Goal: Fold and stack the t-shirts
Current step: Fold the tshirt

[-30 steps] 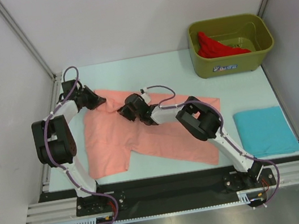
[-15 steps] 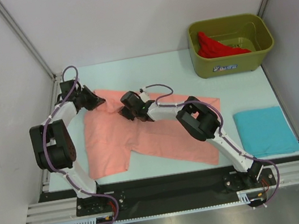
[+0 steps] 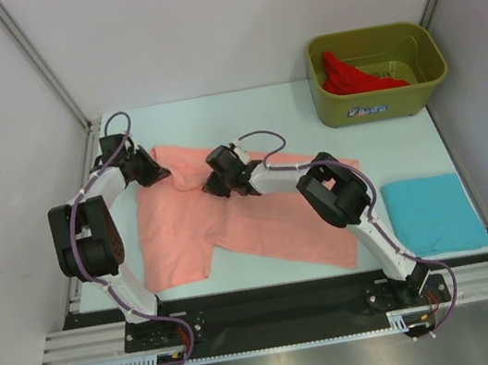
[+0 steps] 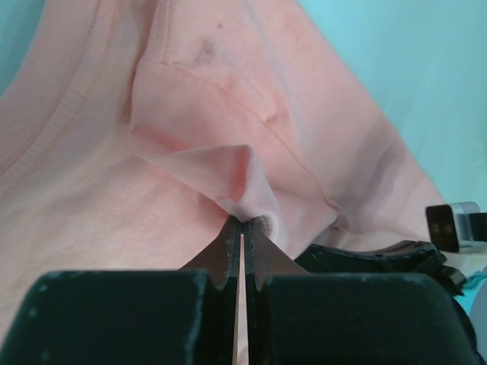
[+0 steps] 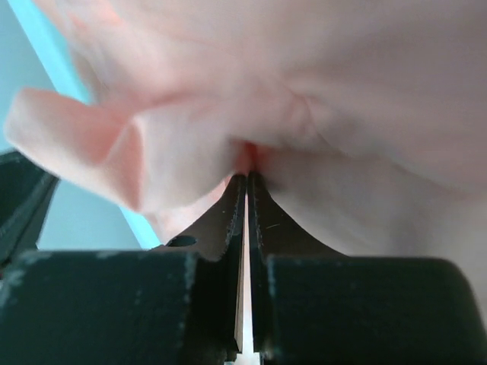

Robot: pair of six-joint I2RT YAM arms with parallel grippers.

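We note left gripper (image 4: 242, 226) and right gripper (image 5: 247, 181) clenched on limp, creased salmon-pink t-shirt (image 3: 265, 226); long axis runs left-right.

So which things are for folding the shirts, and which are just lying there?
For the job: pink shirt, both jaws shut on it; blue shirt, folded; red shirt, in the tub.
Just lying about: tub; table.
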